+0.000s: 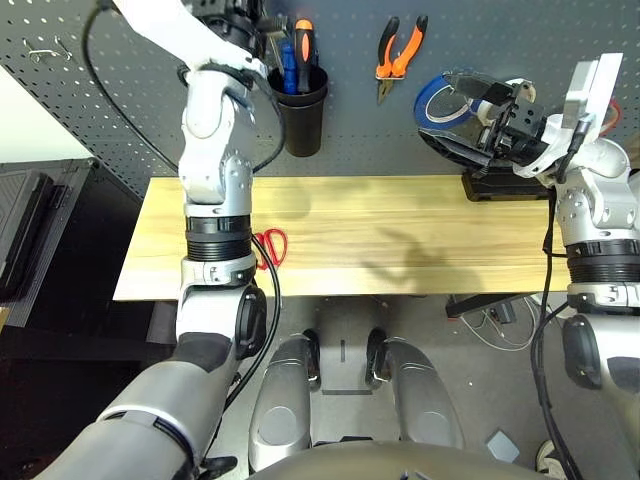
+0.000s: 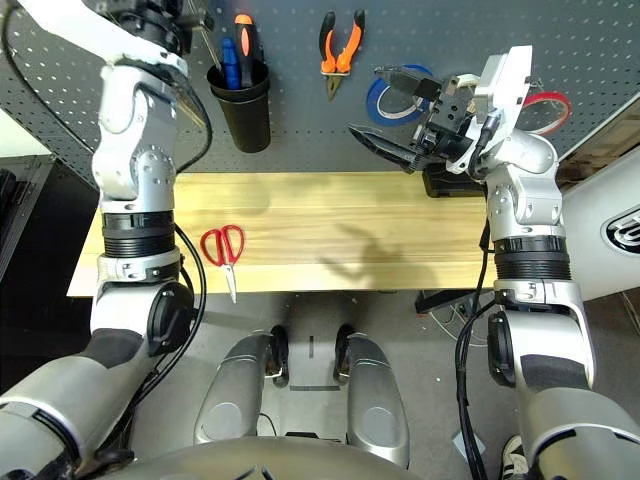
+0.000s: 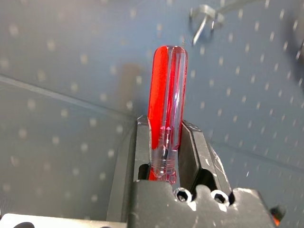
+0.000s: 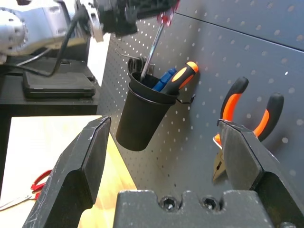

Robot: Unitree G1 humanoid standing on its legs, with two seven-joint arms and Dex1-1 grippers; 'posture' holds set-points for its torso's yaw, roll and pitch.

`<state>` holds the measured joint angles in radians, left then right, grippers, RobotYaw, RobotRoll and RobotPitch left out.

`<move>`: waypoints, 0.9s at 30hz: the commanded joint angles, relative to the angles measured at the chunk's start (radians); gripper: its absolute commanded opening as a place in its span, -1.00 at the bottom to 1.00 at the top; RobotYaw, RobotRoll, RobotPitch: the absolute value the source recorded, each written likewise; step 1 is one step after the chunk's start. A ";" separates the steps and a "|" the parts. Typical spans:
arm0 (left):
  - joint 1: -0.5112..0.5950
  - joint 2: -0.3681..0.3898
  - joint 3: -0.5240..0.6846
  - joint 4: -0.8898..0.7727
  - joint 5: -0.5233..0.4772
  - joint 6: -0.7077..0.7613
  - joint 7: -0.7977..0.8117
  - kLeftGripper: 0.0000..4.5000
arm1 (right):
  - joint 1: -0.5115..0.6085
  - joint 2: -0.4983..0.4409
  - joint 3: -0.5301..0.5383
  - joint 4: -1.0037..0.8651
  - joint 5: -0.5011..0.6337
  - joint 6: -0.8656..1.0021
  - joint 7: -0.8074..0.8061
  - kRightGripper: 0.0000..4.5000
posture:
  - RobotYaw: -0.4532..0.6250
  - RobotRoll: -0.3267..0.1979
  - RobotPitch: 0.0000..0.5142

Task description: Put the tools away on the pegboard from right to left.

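Left hand (image 3: 164, 156) clamped on slim red-handled screwdriver (image 3: 166, 109), shaft tip dipping into black plastic cup (image 4: 142, 114) at upper centre of dark grey pegboard (image 1: 480, 40). Keep shaft upright, lower straight, then release. Right hand (image 4: 164, 156) spread wide, idle.

From the head we looked down on the table (image 1: 400, 235) and pegboard (image 1: 480, 110). Our left wrist camera faced the pegboard closely; the right one, farther, shared the cup (image 4: 142, 114).

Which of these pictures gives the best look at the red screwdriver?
The left wrist view: the screwdriver's red handle stands clamped in the left gripper. The right wrist view shows its shaft entering the black cup.
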<state>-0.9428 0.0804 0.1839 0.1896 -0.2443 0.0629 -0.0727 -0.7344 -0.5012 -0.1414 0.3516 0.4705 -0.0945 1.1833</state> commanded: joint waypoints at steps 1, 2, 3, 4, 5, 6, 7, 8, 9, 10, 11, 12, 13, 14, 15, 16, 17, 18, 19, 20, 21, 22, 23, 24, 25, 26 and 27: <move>0.013 -0.018 -0.012 0.043 0.027 -0.050 0.021 -0.63 | 0.012 -0.016 -0.011 -0.015 0.010 0.007 0.006 1.00 | -0.21 0.25 -0.29; 0.014 -0.020 -0.014 0.054 0.033 -0.059 0.024 -0.63 | 0.012 -0.015 -0.011 -0.016 0.010 0.008 0.006 1.00 | -0.22 0.25 -0.28; 0.017 -0.022 -0.018 0.062 0.039 -0.064 0.026 -0.63 | 0.013 -0.014 -0.010 -0.017 0.011 0.010 0.006 1.00 | -0.22 0.25 -0.28; 0.020 -0.023 -0.022 0.068 0.044 -0.068 0.025 -0.63 | 0.013 -0.013 -0.010 -0.018 0.012 0.011 0.005 1.00 | -0.22 0.25 -0.28; 0.027 -0.024 -0.029 0.068 0.046 -0.062 0.021 -0.63 | 0.014 -0.013 -0.009 -0.019 0.013 0.012 0.006 1.00 | -0.22 0.25 -0.28; 0.033 -0.024 -0.036 0.067 0.050 -0.055 0.019 -0.63 | 0.014 -0.012 -0.009 -0.019 0.014 0.013 0.007 1.00 | -0.22 0.25 -0.28; 0.037 -0.024 -0.040 0.065 0.053 -0.051 0.018 -0.63 | 0.015 -0.012 -0.009 -0.019 0.014 0.013 0.007 1.00 | -0.22 0.25 -0.28; 0.041 -0.024 -0.042 0.061 0.053 -0.044 0.017 -0.63 | 0.015 -0.012 -0.009 -0.018 0.015 0.014 0.007 1.00 | -0.22 0.25 -0.28; 0.045 -0.023 -0.043 0.057 0.050 -0.040 0.013 -0.31 | 0.014 -0.011 -0.008 -0.017 0.014 0.014 0.007 1.00 | -0.22 0.25 -0.28; 0.049 -0.018 -0.045 0.048 0.045 -0.028 0.007 -0.18 | 0.013 -0.010 -0.007 -0.015 0.014 0.014 0.008 1.00 | -0.21 0.25 -0.28; 0.054 -0.013 -0.048 0.035 0.040 -0.012 -0.002 -0.01 | 0.012 -0.009 -0.006 -0.014 0.014 0.015 0.009 1.00 | -0.21 0.25 -0.28; 0.059 -0.005 -0.054 0.021 0.038 0.004 -0.013 0.14 | 0.012 -0.008 -0.005 -0.013 0.015 0.016 0.011 1.00 | -0.21 0.25 -0.28; 0.063 0.005 -0.061 0.004 0.040 0.026 -0.023 0.32 | 0.011 -0.006 -0.004 -0.011 0.016 0.017 0.013 1.00 | -0.20 0.25 -0.27; 0.070 0.028 -0.080 -0.019 0.055 0.058 -0.041 0.48 | 0.012 -0.004 -0.003 -0.008 0.016 0.016 0.016 1.00 | -0.20 0.25 -0.27; 0.079 0.053 -0.102 -0.042 0.073 0.085 -0.061 0.66 | 0.013 -0.003 -0.003 -0.007 0.018 0.017 0.019 1.00 | -0.20 0.25 -0.27; 0.089 0.082 -0.121 -0.068 0.092 0.114 -0.077 0.83 | 0.013 -0.001 -0.002 -0.003 0.018 0.020 0.021 1.00 | -0.17 0.25 -0.26; 0.098 0.105 -0.132 -0.096 0.093 0.134 -0.097 0.99 | 0.013 0.000 0.000 -0.001 0.018 0.021 0.024 1.00 | -0.17 0.25 -0.26; 0.107 0.127 -0.138 -0.126 0.091 0.157 -0.114 0.99 | 0.013 0.001 0.001 0.000 0.018 0.022 0.026 1.00 | -0.17 0.25 -0.26; 0.114 0.150 -0.141 -0.154 0.088 0.183 -0.130 0.99 | 0.011 0.003 0.002 0.002 0.018 0.023 0.026 1.00 | -0.15 0.25 -0.26; 0.123 0.178 -0.143 -0.188 0.085 0.213 -0.150 0.99 | 0.010 0.004 0.004 0.005 0.016 0.026 0.027 1.00 | -0.15 0.25 -0.26; 0.132 0.204 -0.139 -0.221 0.079 0.249 -0.164 0.99 | 0.009 0.004 0.007 0.006 0.015 0.033 0.029 1.00 | -0.15 0.25 -0.26; 0.141 0.227 -0.127 -0.256 0.064 0.288 -0.176 0.99 | 0.013 0.001 0.014 0.003 0.015 0.060 0.029 1.00 | -0.15 0.25 -0.26; 0.147 0.245 -0.116 -0.284 0.053 0.320 -0.183 0.99 | 0.015 -0.002 0.020 0.001 0.017 0.082 0.034 1.00 | -0.13 0.25 -0.25; 0.155 0.263 -0.102 -0.317 0.034 0.359 -0.192 0.99 | 0.019 -0.003 0.025 -0.002 0.017 0.095 0.039 1.00 | -0.13 0.25 -0.25; 0.163 0.282 -0.090 -0.349 0.019 0.394 -0.202 0.99 | 0.024 -0.004 0.030 -0.008 0.018 0.109 0.045 1.00 | -0.13 0.25 -0.25; 0.178 0.313 -0.076 -0.398 -0.002 0.437 -0.222 0.99 | 0.028 -0.003 0.036 -0.009 0.017 0.126 0.046 1.00 | -0.11 0.25 -0.25; 0.187 0.334 -0.067 -0.433 -0.016 0.469 -0.235 0.99 | 0.029 -0.002 0.039 -0.008 0.015 0.138 0.047 1.00 | -0.08 0.25 -0.24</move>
<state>-0.7733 0.3978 0.1035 -0.1842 -0.2322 0.4741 -0.2811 -0.7249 -0.4959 -0.1122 0.3525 0.4823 0.0194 1.2196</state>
